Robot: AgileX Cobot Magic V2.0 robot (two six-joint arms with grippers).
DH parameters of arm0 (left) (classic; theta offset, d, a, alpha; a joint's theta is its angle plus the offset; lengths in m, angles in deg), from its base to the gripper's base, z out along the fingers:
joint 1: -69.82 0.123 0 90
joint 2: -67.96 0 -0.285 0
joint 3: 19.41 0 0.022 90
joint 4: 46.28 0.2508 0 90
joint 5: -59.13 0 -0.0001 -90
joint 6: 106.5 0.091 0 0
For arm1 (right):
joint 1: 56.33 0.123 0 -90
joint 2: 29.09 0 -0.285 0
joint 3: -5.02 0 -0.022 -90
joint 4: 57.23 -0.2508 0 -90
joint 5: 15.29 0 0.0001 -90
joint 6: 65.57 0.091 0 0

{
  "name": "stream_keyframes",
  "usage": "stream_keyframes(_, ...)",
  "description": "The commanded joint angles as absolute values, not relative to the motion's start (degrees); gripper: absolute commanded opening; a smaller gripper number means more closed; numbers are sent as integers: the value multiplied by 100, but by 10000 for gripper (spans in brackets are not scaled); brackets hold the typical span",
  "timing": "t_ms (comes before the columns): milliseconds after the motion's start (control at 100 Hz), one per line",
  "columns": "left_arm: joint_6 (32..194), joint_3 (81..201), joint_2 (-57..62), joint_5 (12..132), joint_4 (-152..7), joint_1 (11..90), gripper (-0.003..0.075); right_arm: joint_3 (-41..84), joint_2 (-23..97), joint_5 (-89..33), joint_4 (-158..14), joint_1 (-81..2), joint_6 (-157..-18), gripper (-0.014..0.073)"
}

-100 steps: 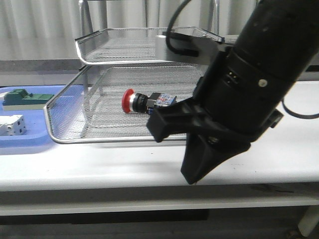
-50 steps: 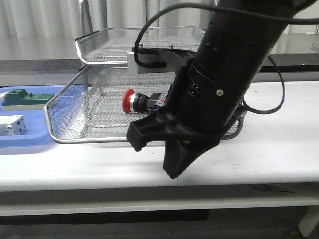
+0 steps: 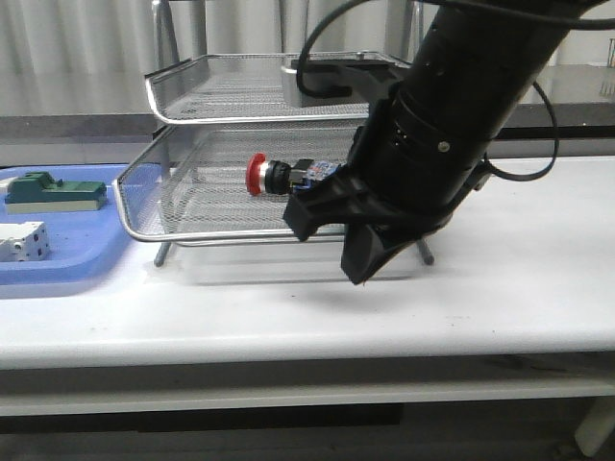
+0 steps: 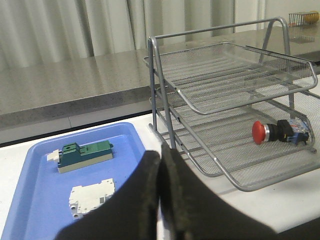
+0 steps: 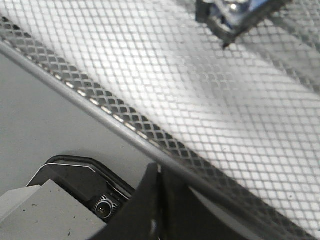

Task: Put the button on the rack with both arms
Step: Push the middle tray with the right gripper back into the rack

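Observation:
The button [image 3: 283,176], red cap with a black body and blue rear block, lies on its side on the mesh of a lower tier of the silver wire rack [image 3: 192,235]. It points its cap left. My right gripper [image 3: 357,279] is shut and empty, tip down at the rack's front rim just right of the button; in the right wrist view its fingertips [image 5: 159,170] sit against the rim wire, with the button's rear block [image 5: 235,17] beyond. My left gripper [image 4: 161,152] is shut on nothing, well away from the button [image 4: 280,132] and the rack [image 4: 225,75].
A flat blue tray [image 3: 58,264] lies left of the rack, holding a green block part [image 3: 53,192] and a white boxy part [image 3: 21,240]. The bulky right arm hides the rack's right side in the front view. The table's front edge runs below.
The rack and the button in it now sit farther back and to the right, with the rack's legs showing. The right arm swung left, then back toward the rack's front rim.

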State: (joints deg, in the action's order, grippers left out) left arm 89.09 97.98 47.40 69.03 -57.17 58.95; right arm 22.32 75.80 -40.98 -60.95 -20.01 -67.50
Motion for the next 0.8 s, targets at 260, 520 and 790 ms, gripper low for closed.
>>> stream_keyframes(260, 8848, 9957, 4698, 6405, -5783, 5907, -20, 1412, 7828, -3603, -5766, -2485, -6812, -69)
stream_keyframes(520, 8848, 9957, 4698, 6405, -5783, 5907, -20, 815, 8363, -3605, -5526, -2537, -6812, -69)
stream_keyframes(790, 8848, 9957, 4698, 6405, -5783, 5907, -20, 264, 8500, -3559, -5320, -2674, -6812, -69)
